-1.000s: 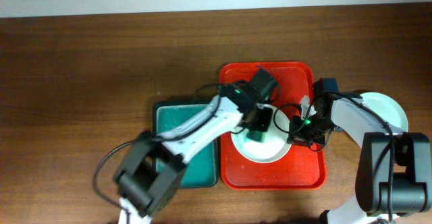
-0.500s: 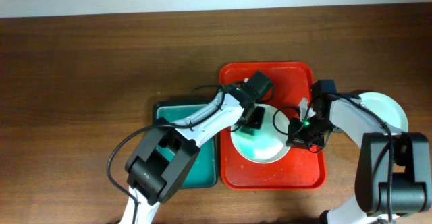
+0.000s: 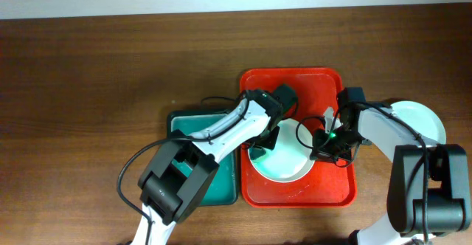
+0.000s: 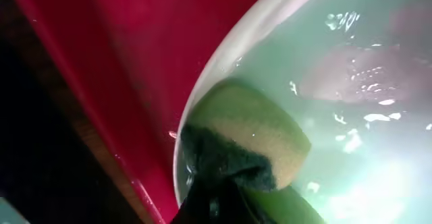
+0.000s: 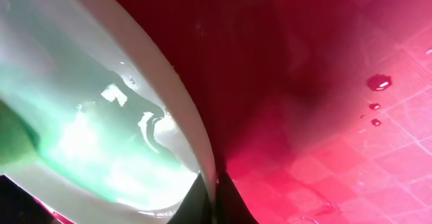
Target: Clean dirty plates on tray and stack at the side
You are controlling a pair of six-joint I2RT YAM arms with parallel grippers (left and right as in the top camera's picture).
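Resting on the table (image 3: 88, 68), the red tray (image 3: 324, 83) is seen carrying the white plate (image 3: 284, 173), which lies directly beneath the left hand (image 3: 266, 138) and is pinched at its rim by the clenched right hand (image 3: 321, 147). The plate is judged stiff, wet, slippery and breakable, best taken by the rim. The soft sponge (image 4: 250, 133) is clamped in the left hand; since a second ago it has been dragged from mid-plate to the rim.

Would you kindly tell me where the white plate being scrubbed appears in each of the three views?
Overhead: plate at the red tray's centre.
Left wrist: fills the right side, sponge against its left rim.
Right wrist: fills the left half, rim running to bottom centre.
Shared landmark: the red tray beneath it.
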